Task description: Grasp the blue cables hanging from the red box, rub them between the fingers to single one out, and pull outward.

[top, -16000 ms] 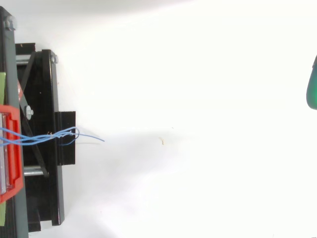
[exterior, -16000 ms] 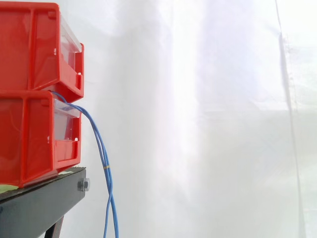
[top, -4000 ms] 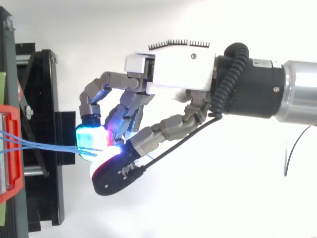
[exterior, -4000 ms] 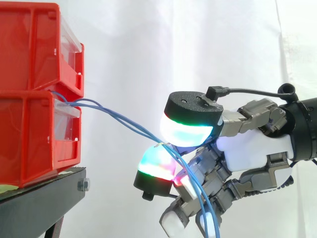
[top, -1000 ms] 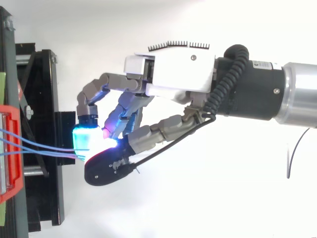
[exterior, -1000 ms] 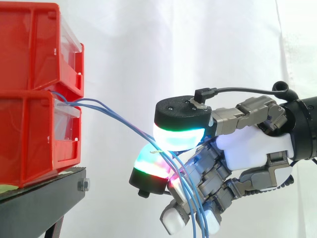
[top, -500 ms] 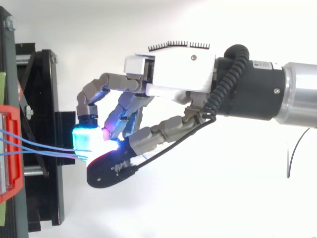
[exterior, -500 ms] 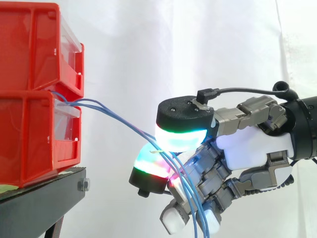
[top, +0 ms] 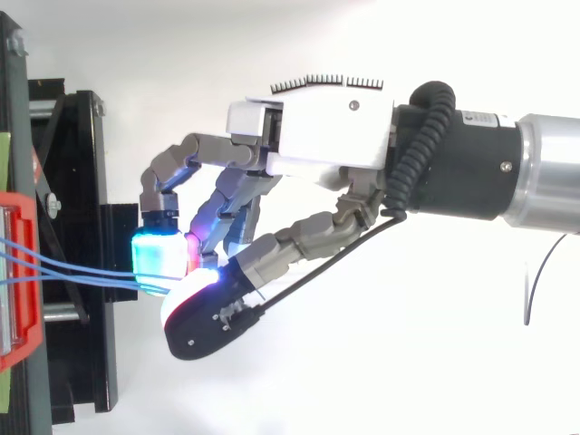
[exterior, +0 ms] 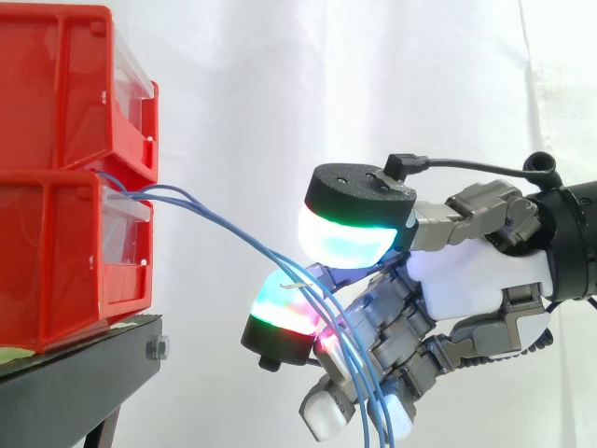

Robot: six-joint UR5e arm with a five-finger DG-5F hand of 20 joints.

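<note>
- Since half a second ago the thumb pad has lifted up and back a little in the side view, so the nip against the finger pad below it looks looser than it was.
- From my station I read the hand as closed around the blue cables: they pass between thumb and fingers, and the loose tails drop down past the curled fingers.
- The cables leave the red box at its top front edge, just under the upper red bin. They sag out in a shallow arc to the hand, well clear of the black stand.
- In the top view the strands run spread apart from the box and converge at the glowing pads of the hand.
- Handling, as I judge it: these are thin, light, limp wires with a smooth jacket. They will carry no load sideways, will slide easily over one another, and can slip out of a slack pinch.
- Weight is nothing to worry about; losing them is.
- I would keep hold where I am, at mid-span where the strands bunch. I would roll them between pad and thumb with light pressure until one separates, then firm up on that one before drawing away from the box.
- Too hard a pinch would lock the bundle together, and too soft a one would drop it.
</note>
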